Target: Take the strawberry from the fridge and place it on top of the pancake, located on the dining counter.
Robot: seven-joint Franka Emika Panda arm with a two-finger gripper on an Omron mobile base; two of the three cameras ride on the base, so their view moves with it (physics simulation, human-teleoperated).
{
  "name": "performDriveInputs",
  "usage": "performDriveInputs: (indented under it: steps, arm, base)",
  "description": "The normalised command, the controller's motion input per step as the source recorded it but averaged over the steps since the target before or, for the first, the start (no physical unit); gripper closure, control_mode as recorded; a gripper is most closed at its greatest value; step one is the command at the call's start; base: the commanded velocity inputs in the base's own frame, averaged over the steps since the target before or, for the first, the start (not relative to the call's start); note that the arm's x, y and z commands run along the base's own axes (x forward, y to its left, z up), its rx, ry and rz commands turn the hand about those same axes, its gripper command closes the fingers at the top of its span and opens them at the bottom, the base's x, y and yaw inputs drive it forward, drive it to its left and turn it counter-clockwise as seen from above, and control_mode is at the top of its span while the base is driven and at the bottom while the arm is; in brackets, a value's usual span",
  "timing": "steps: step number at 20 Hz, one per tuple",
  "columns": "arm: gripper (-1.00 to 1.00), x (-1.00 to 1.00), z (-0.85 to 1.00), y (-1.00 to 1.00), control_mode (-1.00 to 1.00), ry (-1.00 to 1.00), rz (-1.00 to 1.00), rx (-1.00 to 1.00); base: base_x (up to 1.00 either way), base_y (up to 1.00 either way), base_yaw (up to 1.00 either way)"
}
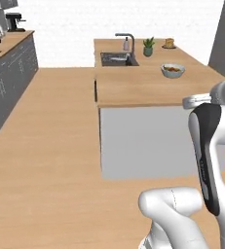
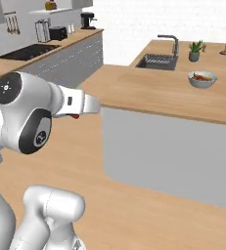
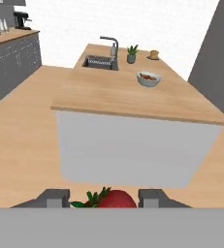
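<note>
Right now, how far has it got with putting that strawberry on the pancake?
The fetching looks done: the strawberry sits between the fingers of the gripper, seen in the hand view. In hand is the carry: the robot faces the dining counter from its near end. Left to do: reach the pancake at the far end, beyond the bowl and plant, and set the berry on top.

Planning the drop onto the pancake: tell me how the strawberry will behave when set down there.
The strawberry looks rounded, so it may roll once released. It sits between the gripper fingertips, probably light and soft; a hard squeeze could bruise it. The pancake is a small far target on the counter, so a low release seems wise.
</note>
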Motion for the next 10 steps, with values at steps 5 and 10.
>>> performDriveInputs:
  steps: [5,10]
  arm:
    - [1.00,0.00,0.00,0.00,1.00,0.00,0.00,0.00]
    - [1.00,0.00,0.00,0.00,1.00,0.00,0.00,0.00]
  base:
    - [0.58,-1.00,-0.46]
    - [0.86,-1.00,-0.39]
